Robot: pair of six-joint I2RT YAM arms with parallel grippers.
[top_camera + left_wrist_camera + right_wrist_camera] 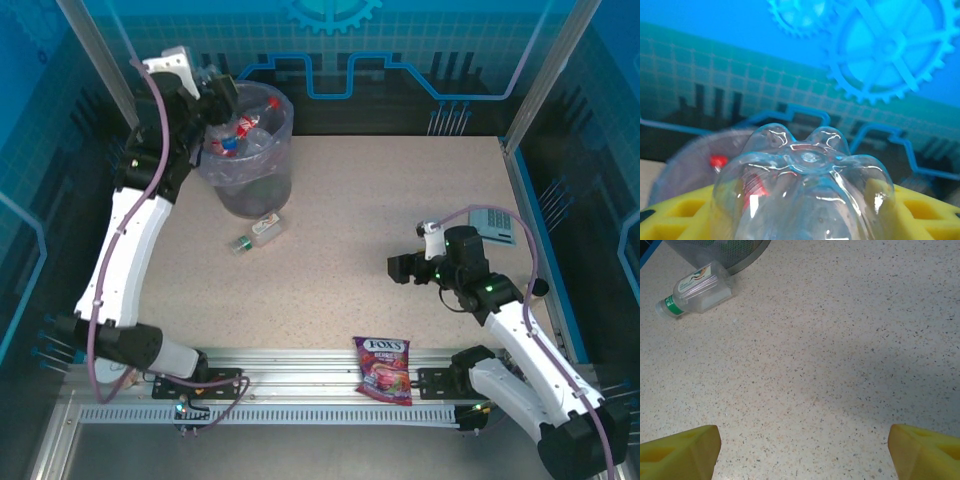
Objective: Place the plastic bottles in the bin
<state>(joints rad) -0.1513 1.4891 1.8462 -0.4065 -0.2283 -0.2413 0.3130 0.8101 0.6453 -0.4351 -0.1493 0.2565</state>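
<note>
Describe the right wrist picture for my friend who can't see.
A small clear bottle with a green cap lies on its side on the speckled table beside the bin. The right tool stands open and empty.

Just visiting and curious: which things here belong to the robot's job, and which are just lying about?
Job: bin; bottles inside it; clear bottle in the left gripper; green-capped bottle lying beside the bin.
Lying about: Fox's candy bag; grey keypad-like thing, far right.
</note>
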